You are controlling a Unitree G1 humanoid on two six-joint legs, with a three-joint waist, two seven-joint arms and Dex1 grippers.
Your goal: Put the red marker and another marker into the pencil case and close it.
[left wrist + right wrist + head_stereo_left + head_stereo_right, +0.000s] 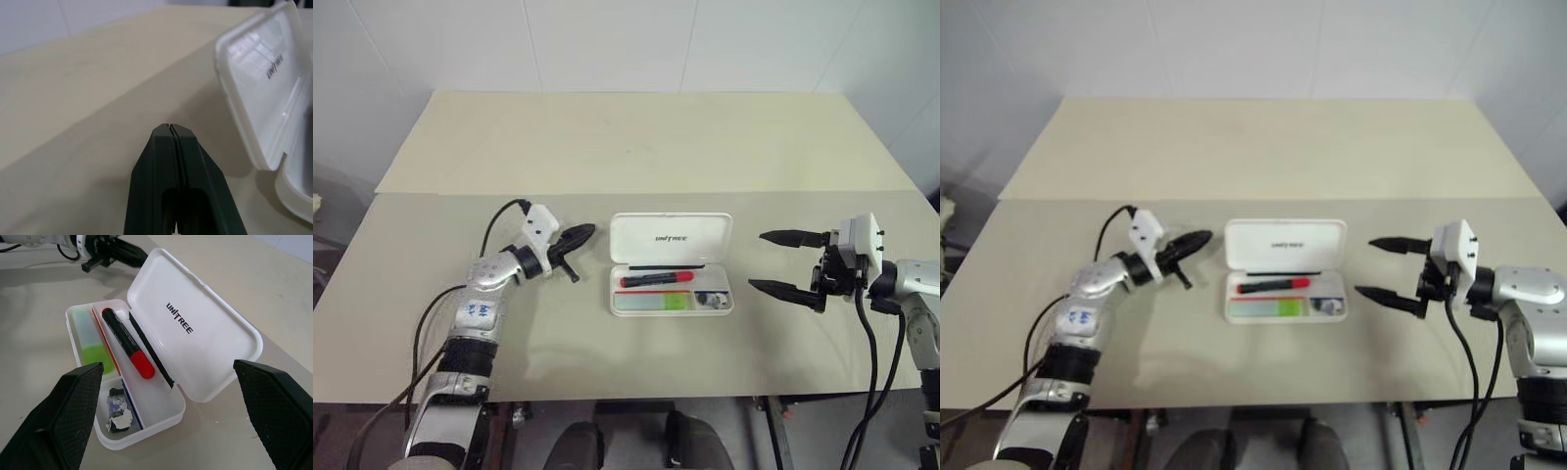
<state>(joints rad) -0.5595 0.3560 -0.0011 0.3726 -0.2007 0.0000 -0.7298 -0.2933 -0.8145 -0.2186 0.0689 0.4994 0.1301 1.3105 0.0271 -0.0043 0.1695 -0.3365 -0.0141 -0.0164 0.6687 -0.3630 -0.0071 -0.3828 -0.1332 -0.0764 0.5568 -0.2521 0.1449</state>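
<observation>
White walls backed a pale beige table (pixel 636 137), on which the flat white rectangular plastic pencil case (pixel 672 264) lay between the two arms with its hinged lid standing raised at the far side. Inside its tray, the slim black-barrelled red marker with a bright red cap end (pixel 657 279) lay along the rear compartment, and the thicker pale translucent marker with a lime-green end (pixel 651 301) lay in the front compartment, beside a small section holding dark scraps (pixel 116 413). Both markers were therefore judged stowed, leaving only the closing step. The left gripper (pixel 579 235) was clenched on nothing, level and pointing past the lid's left edge from just beside the case. The right gripper (pixel 781 261) hovered near the case's other end, its fingers spread wide and empty. The next move appeared to call for the shut left fingers getting behind the lid's upper edge and tipping it forward and down over the tray until it seated.
</observation>
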